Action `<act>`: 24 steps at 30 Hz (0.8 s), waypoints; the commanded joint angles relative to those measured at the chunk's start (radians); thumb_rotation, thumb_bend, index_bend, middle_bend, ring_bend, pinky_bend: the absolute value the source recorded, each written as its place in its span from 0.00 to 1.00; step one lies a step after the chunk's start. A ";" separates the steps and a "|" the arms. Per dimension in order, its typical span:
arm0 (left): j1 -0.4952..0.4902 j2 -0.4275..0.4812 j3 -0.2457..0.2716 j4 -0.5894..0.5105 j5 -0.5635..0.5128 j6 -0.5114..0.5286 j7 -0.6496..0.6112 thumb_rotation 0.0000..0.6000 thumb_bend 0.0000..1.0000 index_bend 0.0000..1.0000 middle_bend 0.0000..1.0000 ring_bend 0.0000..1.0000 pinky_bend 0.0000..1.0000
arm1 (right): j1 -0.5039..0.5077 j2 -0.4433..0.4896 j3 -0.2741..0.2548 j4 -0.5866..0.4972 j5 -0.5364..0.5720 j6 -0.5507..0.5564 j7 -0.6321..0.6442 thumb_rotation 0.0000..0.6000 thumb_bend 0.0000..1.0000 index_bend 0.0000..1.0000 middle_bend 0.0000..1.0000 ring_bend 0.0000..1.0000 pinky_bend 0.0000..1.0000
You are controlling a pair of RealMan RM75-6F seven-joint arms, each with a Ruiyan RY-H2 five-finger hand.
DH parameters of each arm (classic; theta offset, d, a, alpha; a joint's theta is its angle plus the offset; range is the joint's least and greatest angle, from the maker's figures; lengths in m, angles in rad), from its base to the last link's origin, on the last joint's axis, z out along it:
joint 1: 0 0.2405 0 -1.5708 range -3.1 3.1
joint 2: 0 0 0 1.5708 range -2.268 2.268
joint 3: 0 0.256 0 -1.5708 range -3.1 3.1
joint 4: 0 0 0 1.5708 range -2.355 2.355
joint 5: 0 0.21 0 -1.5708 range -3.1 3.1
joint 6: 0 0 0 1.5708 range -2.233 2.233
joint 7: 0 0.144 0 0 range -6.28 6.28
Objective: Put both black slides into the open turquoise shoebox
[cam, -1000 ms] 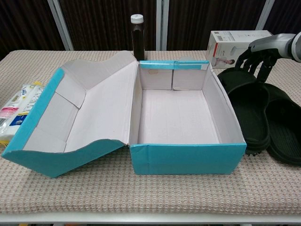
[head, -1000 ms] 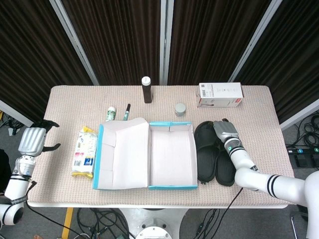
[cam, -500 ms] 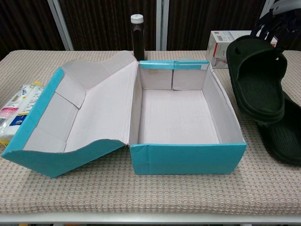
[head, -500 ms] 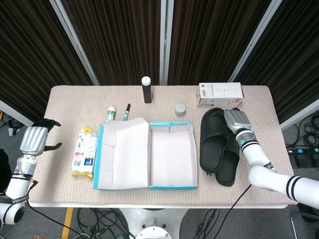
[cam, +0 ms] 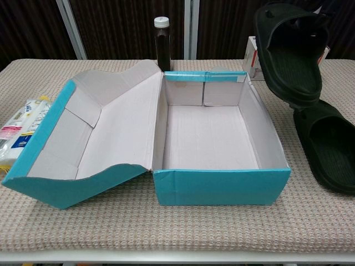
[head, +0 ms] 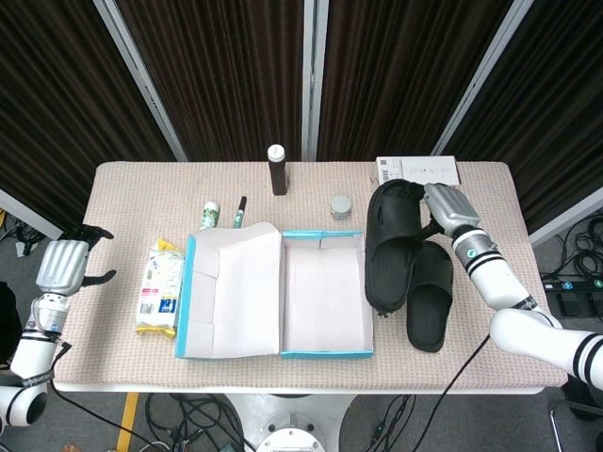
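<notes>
Beige woven table [head: 528,311]; dark ribbed curtains [head: 226,75] behind.

White carton [head: 417,169] mostly behind slide [head: 391,247]

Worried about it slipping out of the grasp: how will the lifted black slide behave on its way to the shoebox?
The lifted slide likely stays stiff: gripped at one end by the right hand, it hangs tilted without sagging. It looks light, probably foam or rubber. Held only at that end, it may swing or pivot, so clearing the turquoise shoebox wall could be awkward.
</notes>
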 commanded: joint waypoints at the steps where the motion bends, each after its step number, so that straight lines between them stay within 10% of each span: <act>1: 0.002 0.001 0.000 -0.001 -0.003 -0.001 0.001 1.00 0.13 0.34 0.31 0.22 0.31 | -0.067 -0.097 0.083 0.076 -0.187 -0.092 0.174 1.00 0.12 0.43 0.42 0.32 0.15; 14: 0.006 0.004 -0.003 0.001 -0.011 -0.003 0.001 1.00 0.13 0.34 0.31 0.22 0.31 | -0.140 -0.264 0.194 0.185 -0.641 -0.133 0.612 1.00 0.12 0.43 0.41 0.32 0.16; 24: 0.008 -0.002 -0.004 0.012 -0.013 -0.003 -0.003 1.00 0.13 0.34 0.31 0.22 0.31 | -0.141 -0.351 0.095 0.273 -0.921 0.011 0.974 1.00 0.11 0.43 0.41 0.32 0.19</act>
